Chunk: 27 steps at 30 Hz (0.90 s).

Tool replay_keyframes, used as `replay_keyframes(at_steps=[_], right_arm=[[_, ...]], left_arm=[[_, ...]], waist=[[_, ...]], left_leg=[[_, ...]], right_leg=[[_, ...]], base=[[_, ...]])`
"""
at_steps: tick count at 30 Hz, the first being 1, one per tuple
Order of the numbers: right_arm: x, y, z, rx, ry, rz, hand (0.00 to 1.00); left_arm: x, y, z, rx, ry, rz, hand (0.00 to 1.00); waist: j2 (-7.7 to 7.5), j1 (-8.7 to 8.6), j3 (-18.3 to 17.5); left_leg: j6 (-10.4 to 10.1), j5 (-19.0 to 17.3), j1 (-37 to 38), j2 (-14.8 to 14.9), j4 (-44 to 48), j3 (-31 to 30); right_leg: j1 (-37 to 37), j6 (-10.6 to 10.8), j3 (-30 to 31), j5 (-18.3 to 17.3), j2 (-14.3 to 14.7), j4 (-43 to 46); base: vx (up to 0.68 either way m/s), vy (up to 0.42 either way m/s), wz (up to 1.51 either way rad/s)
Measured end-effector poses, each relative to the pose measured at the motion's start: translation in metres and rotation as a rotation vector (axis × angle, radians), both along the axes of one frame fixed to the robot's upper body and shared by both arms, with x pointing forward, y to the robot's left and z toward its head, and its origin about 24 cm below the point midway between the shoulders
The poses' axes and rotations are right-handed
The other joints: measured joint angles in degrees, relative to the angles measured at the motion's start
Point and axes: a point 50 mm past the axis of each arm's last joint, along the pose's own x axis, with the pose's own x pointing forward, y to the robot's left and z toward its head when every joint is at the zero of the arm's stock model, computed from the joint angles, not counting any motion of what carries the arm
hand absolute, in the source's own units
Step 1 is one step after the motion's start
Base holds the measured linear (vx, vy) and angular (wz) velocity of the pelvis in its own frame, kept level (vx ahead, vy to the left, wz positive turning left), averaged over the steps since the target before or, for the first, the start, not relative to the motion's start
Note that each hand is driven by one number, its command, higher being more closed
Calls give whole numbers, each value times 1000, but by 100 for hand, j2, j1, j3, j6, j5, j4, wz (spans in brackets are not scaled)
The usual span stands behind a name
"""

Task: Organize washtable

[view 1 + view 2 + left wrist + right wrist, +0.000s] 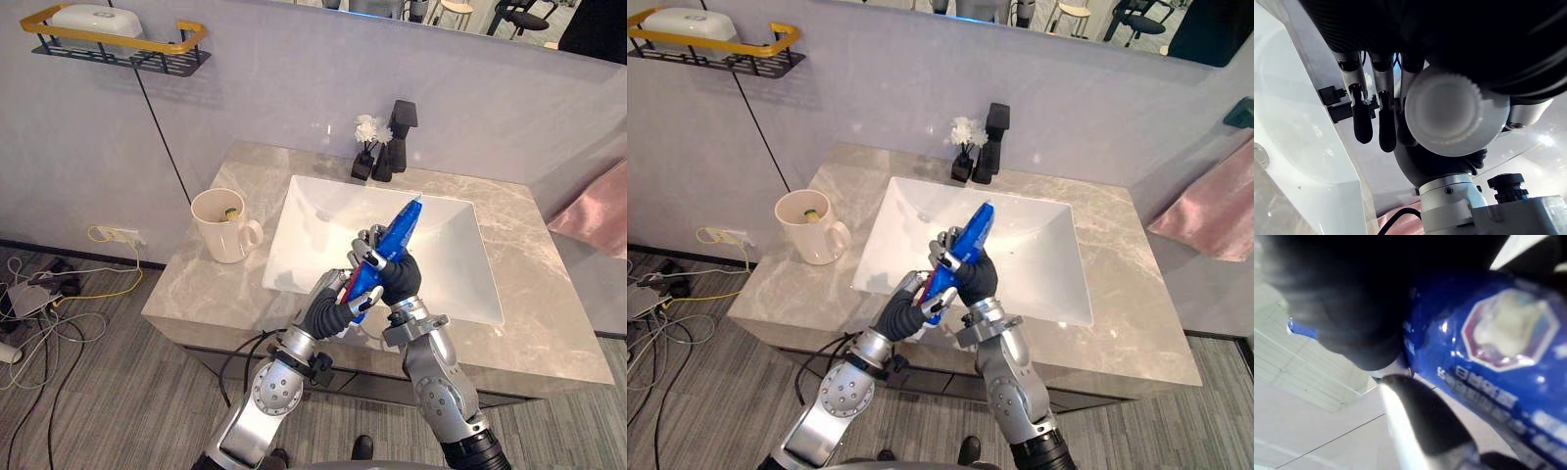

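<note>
Over the front edge of the sink (pixel 313 211), 2 hands meet on 1 blue toothpaste tube (pixel 397 235)! The tube is up in the air, tilted, its flat end pointing toward the back of the basin. The right hand (pixel 400 277) has its fingers wrapped tight round the middle of the tube. The left hand (pixel 328 311) is just below, fingers curled on the lower end, and the left wrist view shows the ribbed white cap (pixel 1444 110) sitting right beside its dark fingertips. On the marble table (pixel 206 294), left of the sink, a cream mug (pixel 220 230) stands upright, well apart from the action. At the back, a black faucet (pixel 397 137) with a small vase of white flowers (pixel 367 132) just beside it. A wall shelf (pixel 118 44) hangs up left; a pink towel (pixel 598 211) hangs at the right.
</note>
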Motion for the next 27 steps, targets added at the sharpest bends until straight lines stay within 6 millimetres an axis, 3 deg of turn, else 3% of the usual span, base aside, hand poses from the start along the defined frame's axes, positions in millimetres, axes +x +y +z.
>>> replay_keyframes(at_steps=[6, 10, 12, 16, 20, 22, 27], right_arm=[[3, -13, 1, -5, -6, -55, 100], [5, -23, 3, -15, -17, -101, 100], [6, -26, 4, -28, -25, -119, 100], [7, -39, 11, -33, -53, -177, 100], [6, -53, 19, -42, -95, -244, 100], [8, -58, 22, -45, -107, -272, 100], [11, -57, 28, -33, -120, -285, 100]], left_arm=[[-9, 34, 35, -87, -152, 152, 0], [-25, 68, 56, -150, -266, 316, 0], [-29, 81, 59, -170, -290, 396, 0], [-48, 132, 53, -199, -296, 729, 0], [-61, 168, 27, -222, -197, 945, 0], [-65, 189, -8, -316, -45, 1042, 0], [-80, 202, -85, -443, 300, 1173, 0]], waist=[[0, 60, 0], [-21, 153, -16], [-37, 194, -26], [-42, 323, -27], [-46, 465, -30], [-47, 589, -30], [-47, 611, -31]], left_leg=[[-5, 18, 6, -8, -8, -77], [-20, 53, 78, -12, -70, -166], [-40, 82, 92, -11, -133, -179], [-52, 90, 88, -14, -199, -285], [-63, 98, 88, -13, -201, -398], [-64, 137, 49, -17, -204, -479], [-57, 144, 55, -43, -200, -654]], right_leg=[[46, -5, -72, -4, -4, 0], [135, -3, -180, -35, -9, 0], [135, -6, -204, -38, -12, 0], [152, 7, -296, -68, -10, 0], [195, 32, -396, -110, -8, -1], [202, 31, -509, -129, -10, 0], [295, 29, -707, -136, -24, 0]], base=[[0, 0, 6], [-6, -2, 13], [-17, -1, 8], [-11, 0, 12], [28, -3, 15], [26, -4, 20], [24, 12, 18]])
